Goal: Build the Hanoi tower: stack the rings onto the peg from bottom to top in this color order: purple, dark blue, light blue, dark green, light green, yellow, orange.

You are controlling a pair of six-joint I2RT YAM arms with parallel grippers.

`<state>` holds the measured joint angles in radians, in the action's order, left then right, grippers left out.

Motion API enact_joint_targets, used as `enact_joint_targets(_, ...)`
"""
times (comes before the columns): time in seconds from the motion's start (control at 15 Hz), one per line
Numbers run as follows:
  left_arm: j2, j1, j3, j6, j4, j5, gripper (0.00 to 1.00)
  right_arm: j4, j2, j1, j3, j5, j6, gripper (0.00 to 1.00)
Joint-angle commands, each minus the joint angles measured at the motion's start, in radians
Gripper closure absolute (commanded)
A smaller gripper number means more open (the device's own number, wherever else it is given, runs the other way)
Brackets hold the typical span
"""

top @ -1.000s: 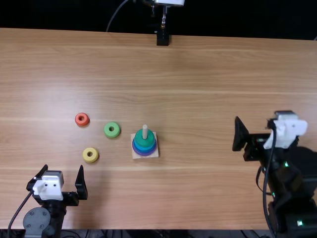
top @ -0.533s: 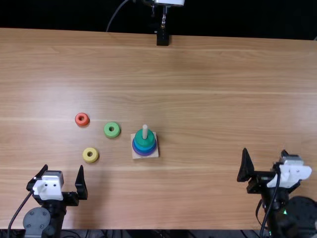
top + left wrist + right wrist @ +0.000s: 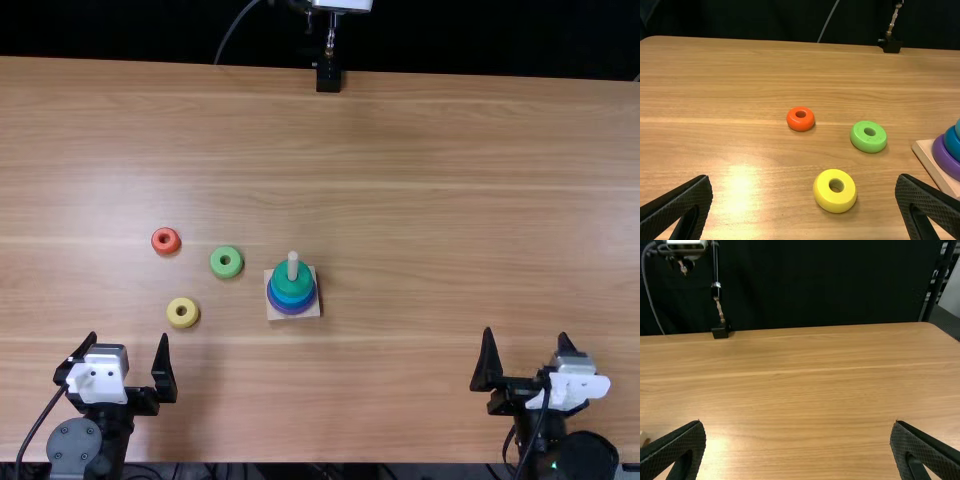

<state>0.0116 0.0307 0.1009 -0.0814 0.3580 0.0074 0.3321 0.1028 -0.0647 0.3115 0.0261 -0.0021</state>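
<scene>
Your left gripper (image 3: 127,340) stands open and empty at the near edge of the table (image 3: 400,200), its two fingers well parted. Nearest it lies the yellow, round ring (image 3: 835,204), flat on the wood; beyond that are the light green, glossy ring (image 3: 868,145) and the small red-orange ring (image 3: 800,126), each apart from the others. Farther over, the square, pale wooden base (image 3: 273,313) carries its upright peg (image 3: 293,264). Your right gripper (image 3: 526,336) is also open with nothing in it, well off to the stack's right.

You look to be four rings in: purple (image 3: 292,311), dark blue, light blue and dark green (image 3: 293,288) sit on the peg in the order asked. Light green should go next, then yellow, then orange.

Against the earlier frames, your right arm has drawn back toward the near edge; your left arm, the loose rings and the stack haven't shifted.
</scene>
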Motion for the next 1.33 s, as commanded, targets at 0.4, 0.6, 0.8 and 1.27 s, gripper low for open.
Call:
enact_joint_targets(0.4, -0.012, -0.008, -0.101, 0.01, 0.084, 0.004, 0.0, -0.011, -0.061, -0.011, -0.175, -0.004, 0.006, 0.0)
enact_joint_targets(0.6, -0.012, -0.008, -0.101, 0.01, 0.084, 0.004, 0.0, -0.013, -0.098, -0.011, -0.226, -0.008, 0.004, 0.0)
enact_joint_targets(0.8, -0.012, -0.008, -0.101, 0.01, 0.084, 0.004, 0.0, -0.02, -0.103, -0.011, -0.27, -0.004, -0.005, 0.0)
enact_joint_targets(1.27, -0.012, -0.008, -0.101, 0.01, 0.084, 0.004, 0.0, -0.066, -0.103, -0.007, -0.299, 0.001, -0.081, 0.0)
